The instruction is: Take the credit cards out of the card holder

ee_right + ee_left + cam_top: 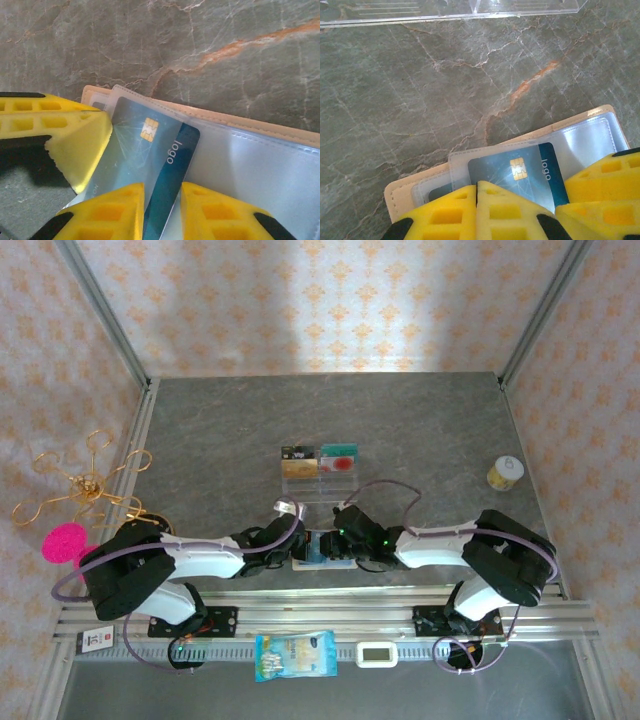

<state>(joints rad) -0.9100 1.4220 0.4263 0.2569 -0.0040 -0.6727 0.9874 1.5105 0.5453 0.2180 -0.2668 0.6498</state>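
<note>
Two grippers meet over the card holder [260,170], which lies open on the table [420,430] just in front of the arm bases, while the clear acrylic rack [320,480] beyond it carries some cards [338,457]. One blue credit card [520,172], chip side up, sits askew and partly out of its clear pocket. The left gripper [476,189] has its yellow fingers pressed together on the left edge of the card's clear sleeve, apparently pinning it down. The right gripper [161,192] stands narrow, its fingers either side of the card's near end, and is still closing on it. The step in hand looks like drawing this card free. To do it well, the pull should run along the card's own length, back out of the pocket mouth, low and level with the table, so the plastic sleeve neither folds nor drags the holder along. The left fingers should bear on the sleeve, not on the card, or they will trap what the other arm is pulling. A slow start would show whether the grip is sound; if the card slips, pinching again deeper beats tugging. A darker card [439,192] shows in the neighbouring pocket, so more work likely remains.
</note>
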